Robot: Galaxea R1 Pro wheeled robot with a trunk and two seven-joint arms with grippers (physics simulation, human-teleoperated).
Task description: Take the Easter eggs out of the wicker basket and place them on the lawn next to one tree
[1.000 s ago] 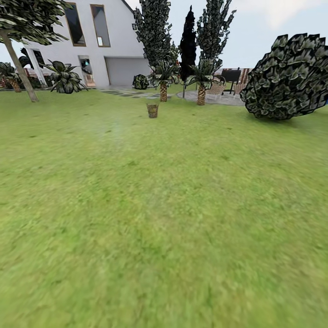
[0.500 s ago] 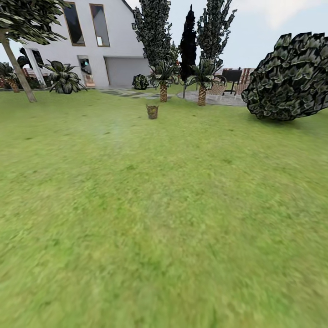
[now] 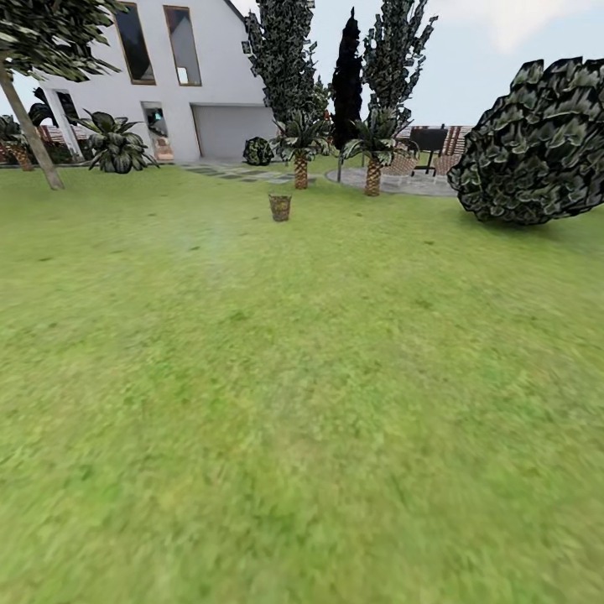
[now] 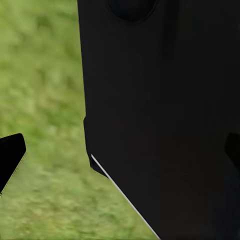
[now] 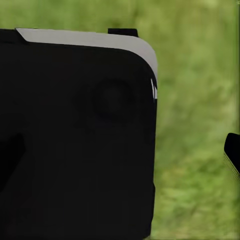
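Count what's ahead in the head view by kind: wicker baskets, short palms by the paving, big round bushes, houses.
Wicker basket: 1
Palms by the paving: 2
Big round bush: 1
White house: 1
Total: 5

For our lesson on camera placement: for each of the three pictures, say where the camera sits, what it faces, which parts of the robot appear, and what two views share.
Head view: on the head, facing forward over the lawn toward the wicker basket and house.
Left wrist view: near the left fingers, facing grass past dark robot body.
Right wrist view: near the right fingers, likewise.
Shared: both wrist views show grass and black bodywork.
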